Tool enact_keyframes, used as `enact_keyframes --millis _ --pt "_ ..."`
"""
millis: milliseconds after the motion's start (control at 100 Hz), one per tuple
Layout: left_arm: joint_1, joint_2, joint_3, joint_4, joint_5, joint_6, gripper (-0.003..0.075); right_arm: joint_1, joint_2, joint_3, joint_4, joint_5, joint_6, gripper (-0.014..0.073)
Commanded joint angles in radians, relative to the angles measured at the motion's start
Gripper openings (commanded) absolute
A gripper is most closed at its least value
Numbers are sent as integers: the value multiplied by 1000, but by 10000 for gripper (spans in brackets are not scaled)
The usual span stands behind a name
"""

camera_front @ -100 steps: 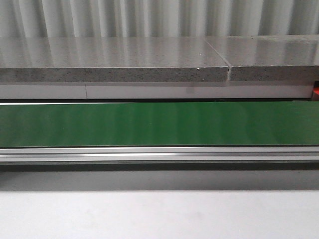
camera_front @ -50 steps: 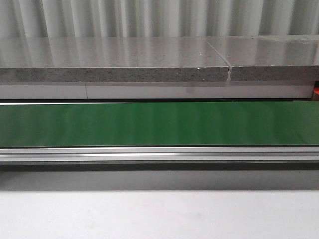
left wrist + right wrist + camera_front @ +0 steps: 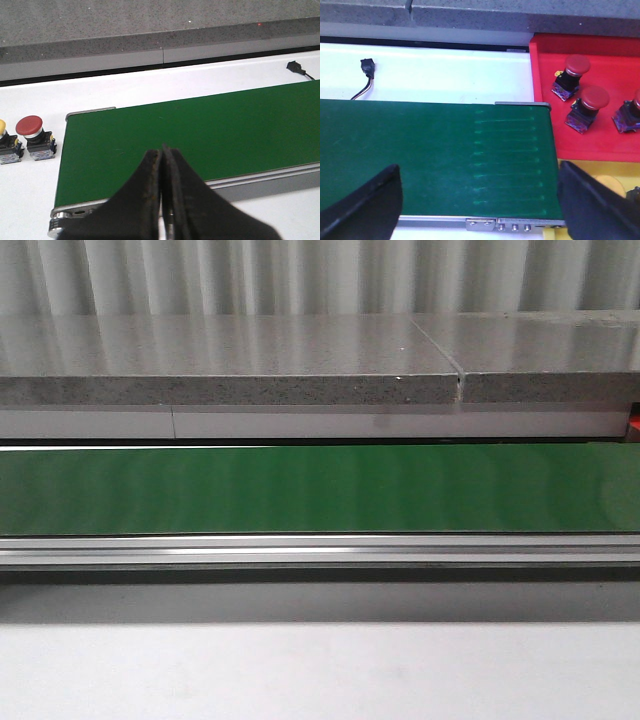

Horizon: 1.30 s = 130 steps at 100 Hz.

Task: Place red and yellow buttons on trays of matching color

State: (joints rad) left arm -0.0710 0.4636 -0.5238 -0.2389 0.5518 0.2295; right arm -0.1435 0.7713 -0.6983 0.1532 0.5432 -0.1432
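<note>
- So, front view: green belt (image 3: 320,490) runs across the frame w/ a metal rail (image 3: 320,550) along its near edge, grey stone ledge (image 3: 230,390) behind it, white table (image 3: 320,670) in front. No arms or buttons visible here.
- Left gripper (image 3: 161,200): black fingers (image 3: 142,200) pressed together, tips touching, nothing between them. It hangs over the near edge of the belt (image 3: 200,135), close to the belt's end roller.
- Off that end of the belt, on the white table (image 3: 30,190): a red button (image 3: 34,137) standing upright on its black base, mushroom cap up. Just beside it, cut by the frame edge, a yellow button (image 3: 5,145) — most of its black base and part of its cap show. Both well apart from the left gripper.
- Small black plug (image 3: 296,66) w/ a wire lies on the table beyond the belt.
- Right gripper (image 3: 480,210): fingers (image 3: 365,205) wide apart, one at each lower corner of the pic, nothing held. Belt (image 3: 435,155) lies between them.
- Red tray (image 3: 590,105) sits just past the belt's end, w/ three red buttons in it: one (image 3: 571,75) toward the back, one (image 3: 587,107) nearer, a third (image 3: 629,112) cut by the frame edge. All three lean a bit.
- Yellow tray (image 3: 585,170) right next to the red one, on its near side; mostly hidden by the right finger, but a yellow button cap and part of a black base show in it.
- Same sort of black plug (image 3: 367,67) w/ wire on the white table behind the belt.
</note>
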Motion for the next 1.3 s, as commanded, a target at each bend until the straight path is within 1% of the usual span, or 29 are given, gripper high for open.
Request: enact_keyframes --millis 0,80,150,220,240,250,260,290,310,320,340,390,400,410,430,1090,1140,1210,1250,1260,1280,1290 --pt "-7 4 -27 -18 -73 -11 -20 1 -82 6 3 -76 -14 615" --pt "-7 4 -27 -18 -73 -11 -20 1 -143 38 3 -76 -14 571" --pt "-7 4 -27 -18 -73 -11 -20 1 -188 56 3 -79 -14 488" --pt "-7 4 -27 -18 -73 -11 -20 1 -219 67 3 -81 -14 365" --pt "-7 4 -27 -18 -73 -11 -20 1 -226 69 3 -81 -14 307" --pt "-7 4 -27 -18 -73 -11 -20 1 -228 70 3 -81 -14 307" --pt "-7 4 -27 -18 -73 -11 -20 1 -232 70 3 -81 -14 262" --pt "-7 4 -27 -18 -73 -11 -20 1 -235 73 3 -81 -14 217" --pt "-7 4 -27 -18 -73 -11 -20 1 -239 73 3 -81 -14 156" --pt "-7 4 -27 -18 -73 -11 -20 1 -239 73 3 -81 -14 156" --pt "-7 4 -27 -18 -73 -11 -20 1 -240 73 3 -79 -14 97" --pt "-7 4 -27 -18 -73 -11 -20 2 -240 73 3 -79 -14 13" --pt "-7 4 -27 -18 -73 -11 -20 2 -240 73 3 -79 -14 -26" --pt "-7 4 -27 -18 -73 -11 -20 2 -240 73 3 -79 -14 -26" --pt "-7 4 -27 -18 -73 -11 -20 2 -240 73 3 -79 -14 -73" --pt "-7 26 -27 -18 -73 -11 -11 2 -240 73 3 -79 -13 -68" --pt "-7 29 -27 -18 -73 -11 22 2 -240 73 3 -79 -13 -68" --pt "-7 31 -27 -18 -73 -11 115 2 -240 73 3 -79 -13 -68" --pt "-7 31 -27 -18 -72 -11 198 2 -240 73 3 -79 -13 -68" --pt "-7 31 -27 -18 -72 -11 230 2 -240 73 3 -79 -13 -68" --pt "-7 31 -27 -18 -72 -11 264 2 -240 73 3 -79 -13 -68" --pt "-7 31 -27 -18 -72 -11 299 2 -240 73 3 -79 -13 -68"
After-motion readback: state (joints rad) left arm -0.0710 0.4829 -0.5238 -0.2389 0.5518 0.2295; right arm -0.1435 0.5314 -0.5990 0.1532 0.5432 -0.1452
